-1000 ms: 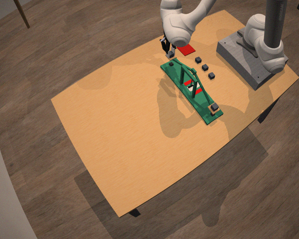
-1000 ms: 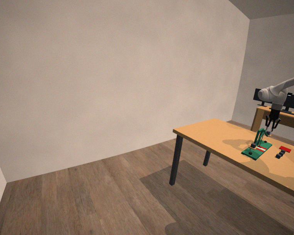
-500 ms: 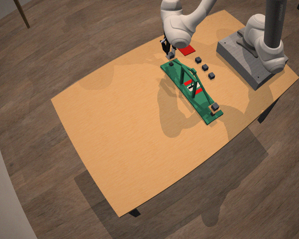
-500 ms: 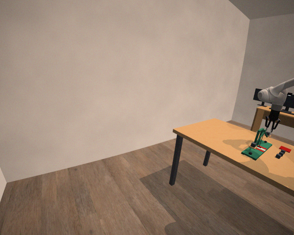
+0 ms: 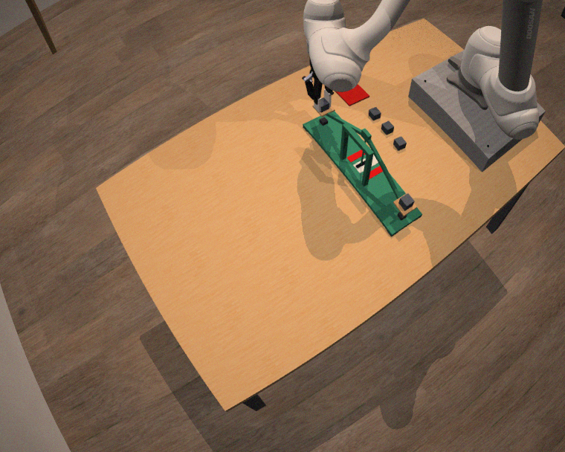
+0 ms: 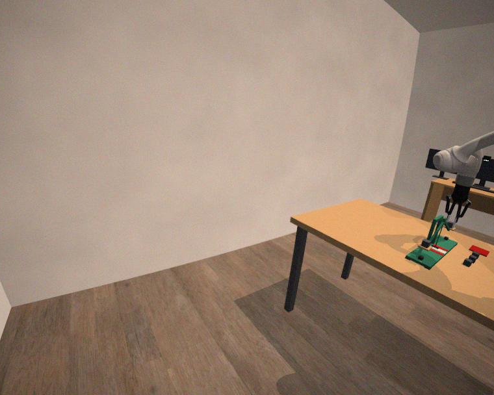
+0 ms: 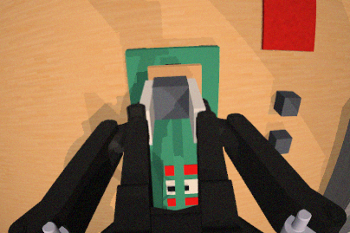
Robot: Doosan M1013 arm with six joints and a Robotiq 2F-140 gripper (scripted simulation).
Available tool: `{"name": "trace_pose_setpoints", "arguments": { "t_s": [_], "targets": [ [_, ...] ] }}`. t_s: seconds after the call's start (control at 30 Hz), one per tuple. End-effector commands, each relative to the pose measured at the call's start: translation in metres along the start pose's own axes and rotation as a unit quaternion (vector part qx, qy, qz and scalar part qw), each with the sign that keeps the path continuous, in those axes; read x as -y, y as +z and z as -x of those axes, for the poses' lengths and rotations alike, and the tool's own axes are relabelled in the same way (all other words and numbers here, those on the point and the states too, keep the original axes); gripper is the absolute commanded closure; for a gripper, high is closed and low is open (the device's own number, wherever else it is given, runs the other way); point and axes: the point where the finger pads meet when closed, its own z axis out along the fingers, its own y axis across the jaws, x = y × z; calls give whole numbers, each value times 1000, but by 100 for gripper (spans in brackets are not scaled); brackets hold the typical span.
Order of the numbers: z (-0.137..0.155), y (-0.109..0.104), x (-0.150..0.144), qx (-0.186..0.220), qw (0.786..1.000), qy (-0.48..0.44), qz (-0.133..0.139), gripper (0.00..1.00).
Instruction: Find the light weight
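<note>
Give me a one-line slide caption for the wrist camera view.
Gripper holds a gray check weight above the green rocker balance, red dish off to the right.

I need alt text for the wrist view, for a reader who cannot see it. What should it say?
Seen from above, the black gripper holds a dark grey check weight between its fingers, over the far end of the green rocker balance. On the wooden table, a flat red dish lies at upper right, with two more grey weights below it.

White rounded arm (image 5: 343, 43), black gripper (image 7: 173, 113), grey pads.
</note>
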Motion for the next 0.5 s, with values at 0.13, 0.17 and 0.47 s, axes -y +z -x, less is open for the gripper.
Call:
{"name": "trace_pose_setpoints", "arguments": {
  "t_s": [0.13, 0.17, 0.47],
  "targets": [
    [3, 4, 1, 2, 1000, 2, -1, 76],
    [3, 4, 1, 2, 1000, 2, -1, 76],
    [3, 4, 1, 2, 1000, 2, -1, 74]
  ]
}}
